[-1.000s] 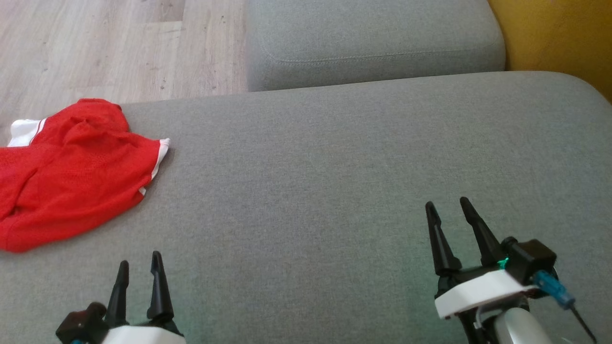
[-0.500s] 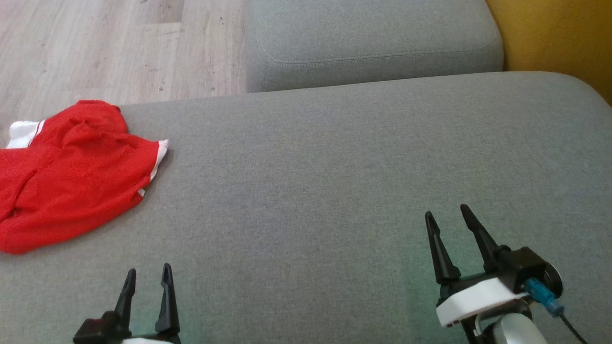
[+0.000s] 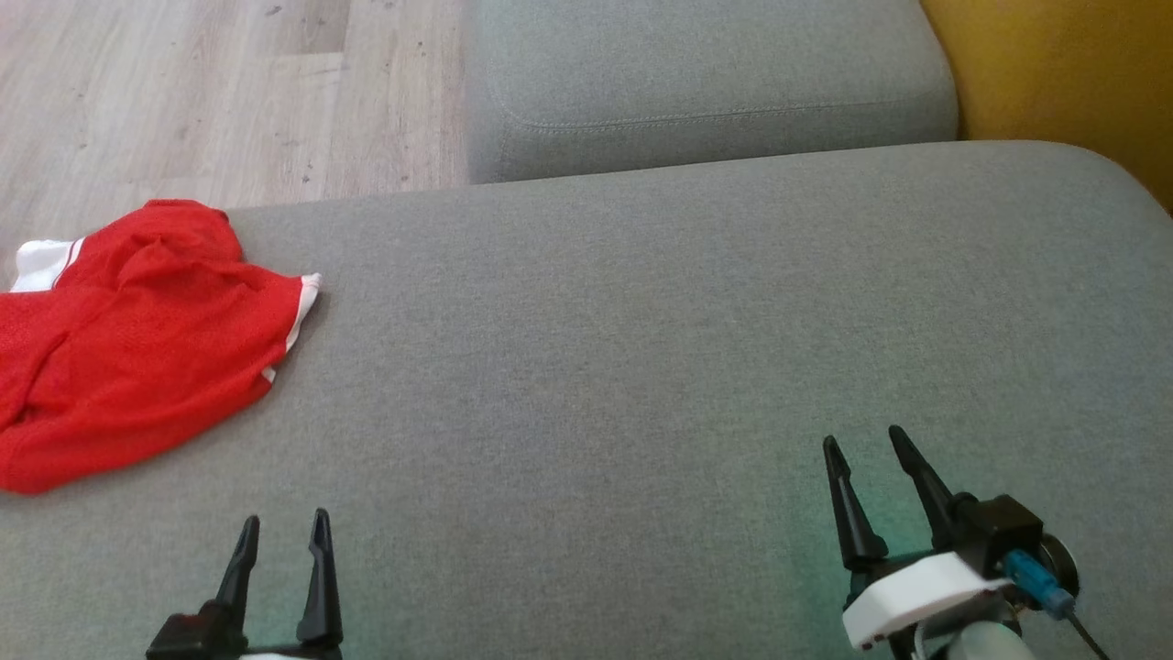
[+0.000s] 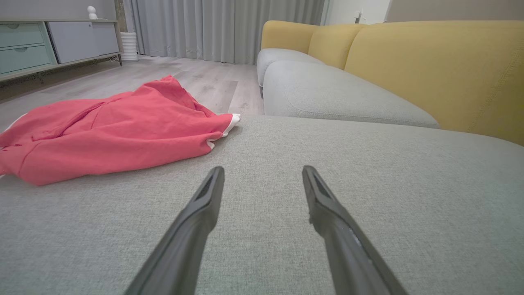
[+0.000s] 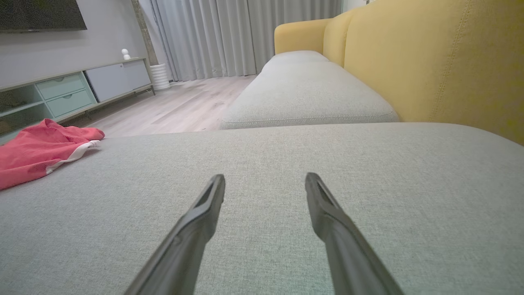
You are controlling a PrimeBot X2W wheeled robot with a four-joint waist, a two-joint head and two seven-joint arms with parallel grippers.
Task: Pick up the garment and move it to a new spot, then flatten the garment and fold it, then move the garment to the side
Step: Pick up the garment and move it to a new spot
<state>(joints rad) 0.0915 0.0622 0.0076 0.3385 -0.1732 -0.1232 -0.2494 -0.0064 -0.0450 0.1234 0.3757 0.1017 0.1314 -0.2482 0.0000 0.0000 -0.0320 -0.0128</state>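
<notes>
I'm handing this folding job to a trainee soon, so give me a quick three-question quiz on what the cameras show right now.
1. True or false: the right gripper is touching the red garment.
2. Multiple choice: the left gripper is A) shut on the garment, B) open and empty, C) shut and empty.
3. Fill in: the garment lies rumpled on the grey cushion, toward the robot's ____ side.
Key: 1 false; 2 B; 3 left.
</notes>
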